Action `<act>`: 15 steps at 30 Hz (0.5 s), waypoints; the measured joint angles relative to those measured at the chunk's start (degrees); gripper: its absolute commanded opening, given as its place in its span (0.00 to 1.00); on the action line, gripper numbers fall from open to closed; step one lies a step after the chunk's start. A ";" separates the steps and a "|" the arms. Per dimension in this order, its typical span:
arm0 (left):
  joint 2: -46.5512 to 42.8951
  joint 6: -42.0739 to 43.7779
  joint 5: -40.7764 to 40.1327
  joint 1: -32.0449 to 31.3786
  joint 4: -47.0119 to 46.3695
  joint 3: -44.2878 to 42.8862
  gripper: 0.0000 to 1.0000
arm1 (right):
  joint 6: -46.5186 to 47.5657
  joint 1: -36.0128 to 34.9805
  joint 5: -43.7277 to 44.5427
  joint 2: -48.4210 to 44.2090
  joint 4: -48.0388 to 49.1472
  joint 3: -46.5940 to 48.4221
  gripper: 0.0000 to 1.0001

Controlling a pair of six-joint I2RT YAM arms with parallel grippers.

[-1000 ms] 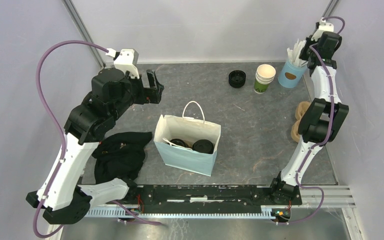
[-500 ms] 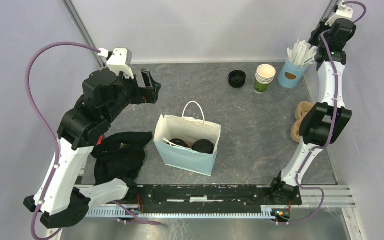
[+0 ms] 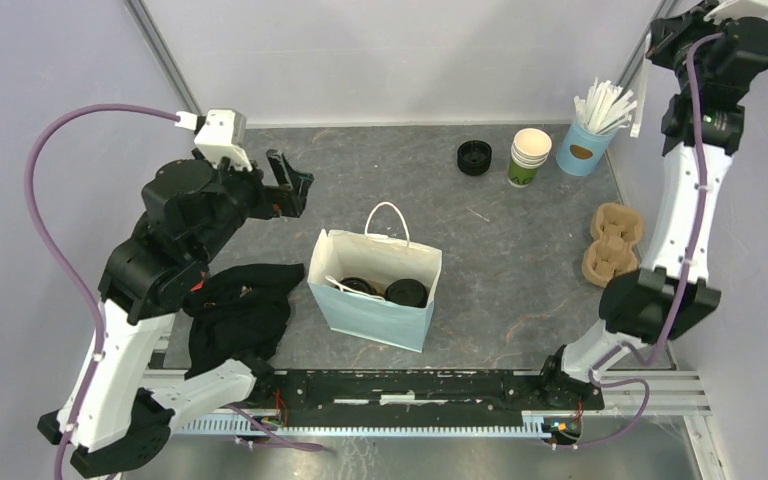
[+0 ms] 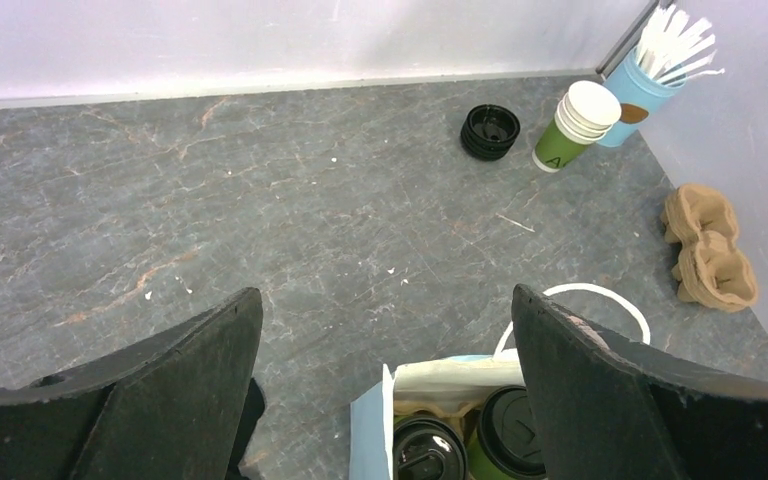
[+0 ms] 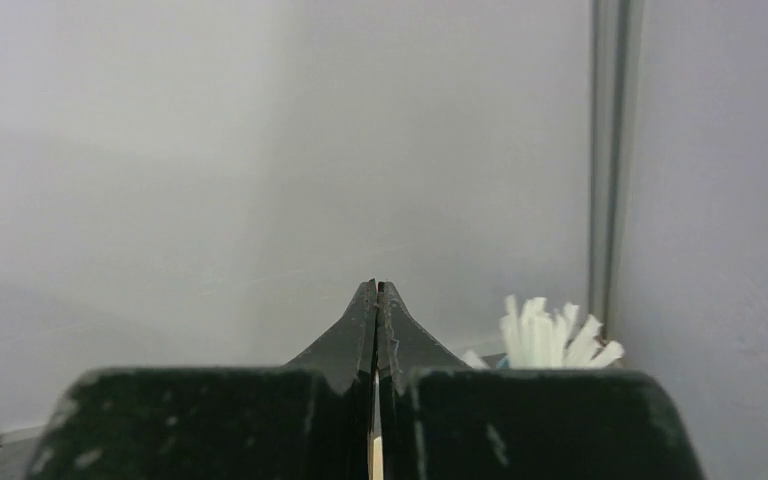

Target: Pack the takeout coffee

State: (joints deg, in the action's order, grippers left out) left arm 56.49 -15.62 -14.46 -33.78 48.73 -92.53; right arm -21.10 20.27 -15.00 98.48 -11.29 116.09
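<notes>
Both coffees point(image 4: 508, 440) sit lidded in the bag point(image 3: 370, 315) mid-bench point(image 3: 520, 250) as the right gripper point(image 5: 377, 290), high at the far-right corner and pinching a thin white stirrer point(image 3: 641, 100), likely must carry it bagward; the left gripper point(image 4: 385, 300) hovers open, empty.
</notes>
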 measured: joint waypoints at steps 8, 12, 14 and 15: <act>-3.93 0.02 1.55 0.00 -1.73 1.07 1.00 | -9.27 -1.55 -9.77 -17.00 -0.83 -7.85 0.00; -5.05 0.02 3.78 0.00 -2.45 1.22 1.00 | -14.03 -6.84 -13.88 -24.63 -2.73 -13.77 0.00; -5.57 0.02 4.70 0.00 -2.60 1.46 1.00 | -16.46 -10.51 -15.04 -27.98 -3.41 -17.05 0.00; -5.73 0.02 5.35 0.00 -2.62 1.64 1.00 | -17.70 -12.85 -15.19 -29.59 -3.67 -18.80 0.00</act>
State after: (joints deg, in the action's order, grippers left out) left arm 50.76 -15.59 -9.10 -33.78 46.11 -90.89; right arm -38.81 7.42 -30.20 68.88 -14.96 97.30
